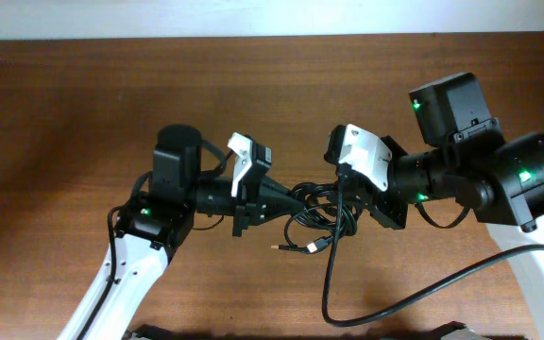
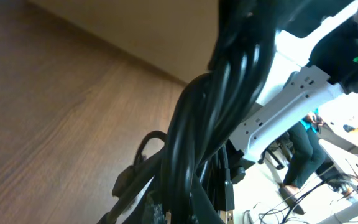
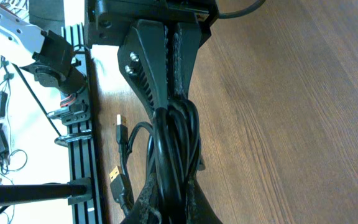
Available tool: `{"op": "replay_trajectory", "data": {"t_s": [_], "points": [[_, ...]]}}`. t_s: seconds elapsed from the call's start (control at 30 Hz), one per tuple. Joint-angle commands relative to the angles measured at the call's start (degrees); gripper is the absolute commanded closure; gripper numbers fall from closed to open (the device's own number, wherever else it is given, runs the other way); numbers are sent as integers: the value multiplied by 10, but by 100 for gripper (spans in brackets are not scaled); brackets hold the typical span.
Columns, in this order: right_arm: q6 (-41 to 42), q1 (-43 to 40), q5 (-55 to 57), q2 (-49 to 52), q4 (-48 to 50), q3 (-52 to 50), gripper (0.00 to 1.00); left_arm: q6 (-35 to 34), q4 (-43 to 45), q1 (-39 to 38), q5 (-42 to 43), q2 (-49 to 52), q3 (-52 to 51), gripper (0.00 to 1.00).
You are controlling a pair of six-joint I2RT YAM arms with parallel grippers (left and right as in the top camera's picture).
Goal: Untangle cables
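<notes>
- My left gripper [image 1: 294, 196] clamps the cables [image 1: 317, 223] at their 9 o'clock.
- My right gripper [image 1: 348, 203] pinches them at 3 o'clock.
- I see plug ends [image 1: 312, 247] at 6 o'clock.

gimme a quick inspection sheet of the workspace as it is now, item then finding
surface: brown wooden table, no marks seen
job's things: cables in one tangled black bundle at centre, held between both claws; a gold-tipped plug hangs from the bundle
clutter: nothing seen
claws: left claw shut on the cables; right claw shut on the cables, facing it
cables: thick arm lead runs from the right wrist past the bundle and curves across the table
surroundings: pale wall behind; black rail along the table edge
</notes>
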Motion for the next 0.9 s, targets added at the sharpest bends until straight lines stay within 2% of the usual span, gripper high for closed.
{"op": "replay_trajectory", "data": {"t_s": [0.0, 0.1, 0.23, 0.47, 0.7, 0.87], "points": [[24, 2, -4, -3, 8, 9, 96, -40, -16, -3, -61, -3, 11, 100], [116, 2, 47, -5, 58, 9, 96, -48, -67, -3, -132, -3, 11, 100], [150, 1, 55, -14, 85, 9, 96, -106, -101, -3, -222, -3, 11, 100], [251, 1, 139, -24, 117, 9, 96, -247, -123, -3, -351, -3, 11, 100], [334, 1, 174, -24, 152, 9, 96, -273, -125, -3, -350, -3, 11, 100], [417, 1, 213, -24, 181, 9, 96, -379, -125, -3, -351, -3, 11, 100]]}}
